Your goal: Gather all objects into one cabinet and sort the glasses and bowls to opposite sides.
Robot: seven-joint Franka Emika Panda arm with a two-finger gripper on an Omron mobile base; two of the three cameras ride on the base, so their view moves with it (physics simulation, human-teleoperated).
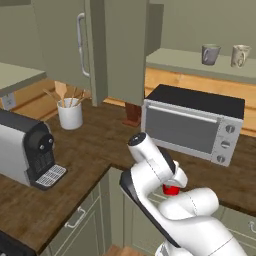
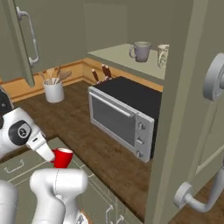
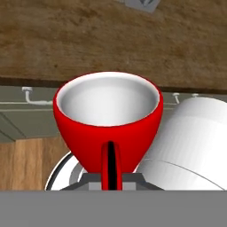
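A: Currently, nearest item: red cup [image 3: 107, 116], gripped by the gripper [image 2: 51, 156]. Jaws clamped on the cup's handle; rim upright, white interior empty. Carried low, out in front of the counter edge [image 1: 65, 200], above the lower drawers.

B: Confirmed. Visible in the right base view beside the white forearm, clear of the counter. Next outward?

A: Dark wood counter, bearing a coffee machine [image 1: 27, 147] at the left, a white utensil crock [image 1: 70, 114] further back, and a toaster oven [image 2: 122, 116] at the right.

B: Farthest?

A: Open wall cabinet: shelf [image 1: 185, 61] above the toaster oven, holding a grey mug [image 1: 210, 54] and a cream patterned mug [image 1: 239, 55], standing close together, apart. Cabinet door [image 2: 17, 37] swung wide open at the left. Bowl not located in these views.

B: Hazards?

A: Probably four. One: long lift from below counter level to the shelf; risk of striking the counter edge or the toaster oven top on a shallow path. Two: thin pinch on the handle; possible tilt or slip under a fast swing. Three: narrow spacing near the two mugs; a knock likely if placed too close. Four: open door beside the path; elbow contact possible.

B: Noted. Advise a steep rise, then a slow approach to the mugs' side of the shelf.
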